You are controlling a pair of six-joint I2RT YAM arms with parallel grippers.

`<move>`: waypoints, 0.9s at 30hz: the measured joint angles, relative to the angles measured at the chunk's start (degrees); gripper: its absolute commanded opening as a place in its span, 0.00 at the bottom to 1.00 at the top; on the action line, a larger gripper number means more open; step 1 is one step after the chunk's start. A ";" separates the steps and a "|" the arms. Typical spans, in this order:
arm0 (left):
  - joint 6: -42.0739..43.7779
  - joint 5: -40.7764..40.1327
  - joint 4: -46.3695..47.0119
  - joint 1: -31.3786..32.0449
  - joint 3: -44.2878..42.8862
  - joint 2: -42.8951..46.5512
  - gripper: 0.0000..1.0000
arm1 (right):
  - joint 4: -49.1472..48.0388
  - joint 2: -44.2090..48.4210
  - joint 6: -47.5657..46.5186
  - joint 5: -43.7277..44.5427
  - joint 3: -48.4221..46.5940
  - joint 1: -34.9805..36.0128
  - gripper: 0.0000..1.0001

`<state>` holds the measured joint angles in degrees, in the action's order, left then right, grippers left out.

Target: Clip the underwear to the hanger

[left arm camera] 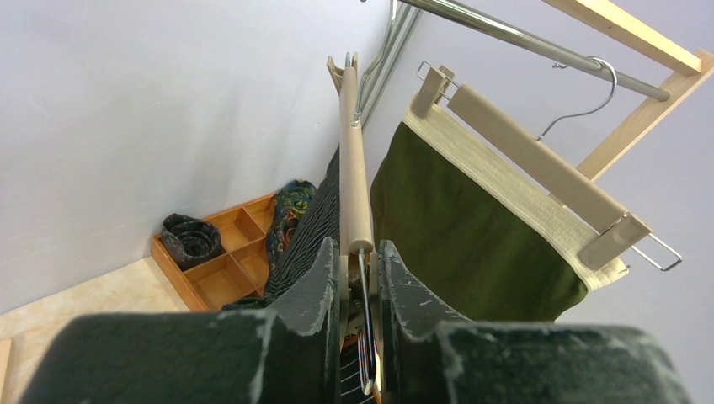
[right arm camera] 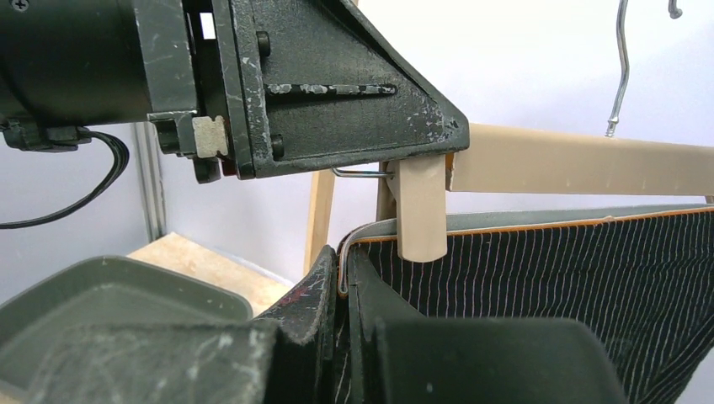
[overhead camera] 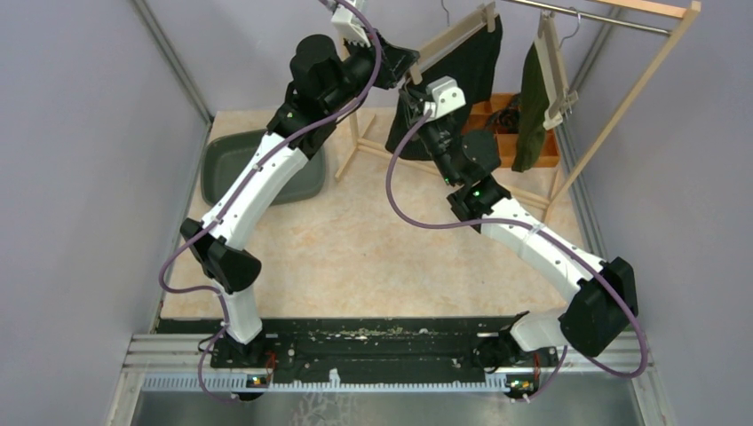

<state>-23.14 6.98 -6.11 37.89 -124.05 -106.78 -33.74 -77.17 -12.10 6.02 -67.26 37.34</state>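
Note:
The dark pinstriped underwear (right arm camera: 547, 278) hangs below the wooden hanger (right arm camera: 581, 160), its grey waistband under a beige clip (right arm camera: 421, 210). My right gripper (right arm camera: 341, 257) is shut on the waistband's left corner, just below and left of that clip. The left gripper (left arm camera: 360, 248) comes in along the hanger bar (left arm camera: 354, 168), its jaws closed narrowly on the clip's upper end and wire, with the underwear (left arm camera: 311, 227) hanging to the left. From above, both grippers meet at the hanger's left end (overhead camera: 410, 84) on the rack, the left gripper over the right.
A second hanger (left arm camera: 530, 160) holding a green garment (left arm camera: 471, 236) hangs on the metal rail (left arm camera: 539, 46) to the right. A wooden compartment tray (left arm camera: 223, 261) with rolled ties sits on the table top behind. A grey bin (overhead camera: 240, 164) lies left of the rack's wooden frame (overhead camera: 639, 89).

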 measured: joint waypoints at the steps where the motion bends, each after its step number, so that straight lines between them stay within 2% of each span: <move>1: 0.00 0.00 0.02 0.00 0.00 -0.02 0.00 | -0.13 0.00 -0.33 0.15 0.00 0.11 0.00; 27: -1.55 -0.87 1.01 0.66 0.00 -0.02 0.00 | -5.20 -0.52 -6.60 4.48 4.28 2.45 0.00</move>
<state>-24.69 6.11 -5.10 38.54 -124.05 -106.80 -38.94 -77.69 -18.70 10.50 -62.98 39.79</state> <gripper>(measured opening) 0.184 0.023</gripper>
